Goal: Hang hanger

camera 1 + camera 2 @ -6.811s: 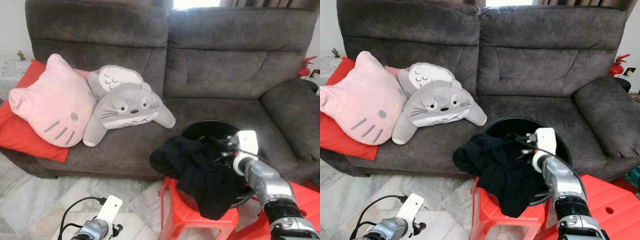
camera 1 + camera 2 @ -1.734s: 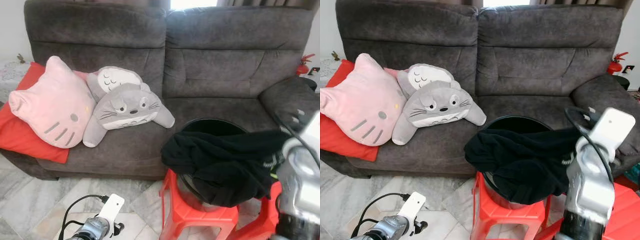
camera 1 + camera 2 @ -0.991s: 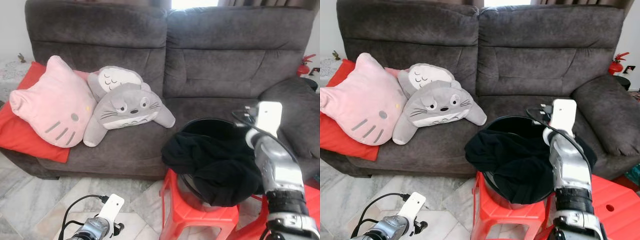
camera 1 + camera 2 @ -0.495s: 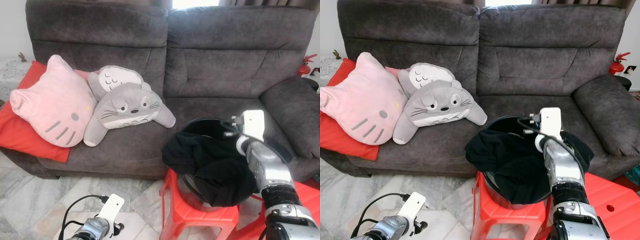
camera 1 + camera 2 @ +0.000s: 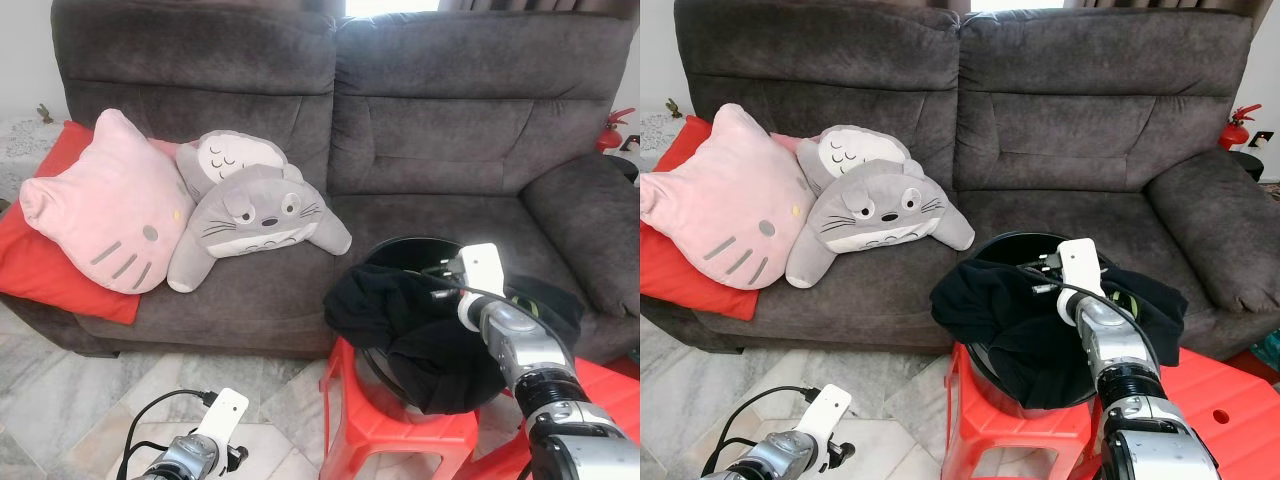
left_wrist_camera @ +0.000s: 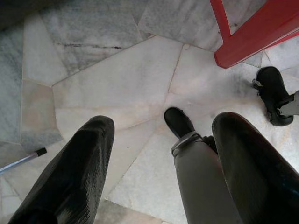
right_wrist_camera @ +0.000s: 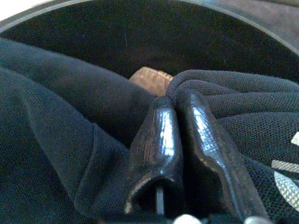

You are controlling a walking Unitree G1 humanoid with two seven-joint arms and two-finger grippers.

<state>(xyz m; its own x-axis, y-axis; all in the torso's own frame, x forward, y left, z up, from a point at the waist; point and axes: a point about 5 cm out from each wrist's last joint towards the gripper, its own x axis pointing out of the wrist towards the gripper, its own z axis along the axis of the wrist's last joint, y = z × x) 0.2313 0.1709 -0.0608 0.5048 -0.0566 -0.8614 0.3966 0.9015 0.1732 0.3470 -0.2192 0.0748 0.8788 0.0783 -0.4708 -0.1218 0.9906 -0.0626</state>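
Nearest, at about 7 o'clock in the head views, the left gripper (image 6: 159, 154) hangs low over the marble floor (image 6: 107, 79), its two black fingers (image 6: 70, 172) spread wide around nothing; a red stool leg (image 6: 252, 32) and the robot's dark foot (image 6: 180, 122) show beyond them.

At 5 o'clock the right gripper (image 7: 180, 100) reaches into a round black basin (image 5: 400, 250) that sits on a red plastic stool (image 5: 390, 440). Its fingers (image 7: 159, 140) are pressed tight together, side by side, nosed among the folds of a black garment (image 5: 410, 320) that fills the basin and drapes over its near and right rim; whether any cloth is pinched between them I cannot tell. Just past the fingertips a small tan-brown piece (image 7: 150, 78) shows between the folds, possibly part of a wooden hanger, though too little shows to be sure.

Farther back, a dark grey sofa (image 5: 440, 130) spans the scene. At 10 o'clock on its seat lie a grey Totoro plush (image 5: 255, 215), a pink cat-face cushion (image 5: 105, 205) and a red cushion (image 5: 30, 260) under it. At 2 o'clock, beyond the sofa arm, stands a red fire extinguisher (image 5: 612, 132).
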